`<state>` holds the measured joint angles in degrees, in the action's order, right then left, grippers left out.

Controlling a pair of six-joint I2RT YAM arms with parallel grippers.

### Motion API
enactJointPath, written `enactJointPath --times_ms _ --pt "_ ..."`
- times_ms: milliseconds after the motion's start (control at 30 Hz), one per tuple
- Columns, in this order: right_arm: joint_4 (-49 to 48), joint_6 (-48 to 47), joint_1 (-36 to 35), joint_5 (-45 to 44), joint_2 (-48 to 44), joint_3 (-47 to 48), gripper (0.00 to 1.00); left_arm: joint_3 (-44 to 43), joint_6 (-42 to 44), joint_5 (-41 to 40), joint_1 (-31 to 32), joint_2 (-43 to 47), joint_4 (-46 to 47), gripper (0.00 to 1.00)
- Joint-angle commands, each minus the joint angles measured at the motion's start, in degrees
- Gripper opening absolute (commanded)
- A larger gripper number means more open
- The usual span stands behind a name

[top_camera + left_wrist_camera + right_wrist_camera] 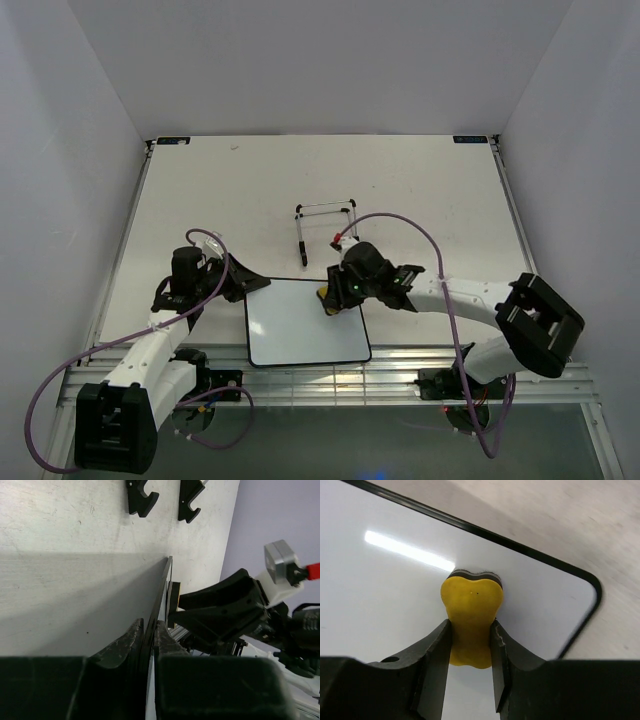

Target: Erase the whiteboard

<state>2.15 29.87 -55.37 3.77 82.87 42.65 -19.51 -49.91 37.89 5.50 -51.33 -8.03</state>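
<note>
Right claw (470, 635) clamped on yellow eraser (471, 597), upper right of whiteboard (300, 330). Left claw (149, 632) pinches its left edge. Board tilted, long axis left-right across frame.

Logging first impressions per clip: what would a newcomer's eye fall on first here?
The yellow eraser, pinched in the right gripper, presses on the whiteboard near its far right corner. The left gripper clamps the board's left edge; no writing shows. A wire stand sits behind it.

Bright overhead light, glare streak on the whiteboard (380, 605), left wrist foreground dark, perhaps blurred
</note>
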Motion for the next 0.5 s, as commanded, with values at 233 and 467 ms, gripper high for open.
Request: enactJointPath --times_ms 233,467 --pt "3.91 -4.64 11.25 6.95 -4.91 -15.76 0.29 -0.88 1.57 -8.09 0.30 0.18 -4.36 0.00" --pt "2.94 -1.84 6.35 9.94 -5.61 -11.28 0.27 -0.88 1.48 -8.18 0.30 0.44 -4.45 0.00"
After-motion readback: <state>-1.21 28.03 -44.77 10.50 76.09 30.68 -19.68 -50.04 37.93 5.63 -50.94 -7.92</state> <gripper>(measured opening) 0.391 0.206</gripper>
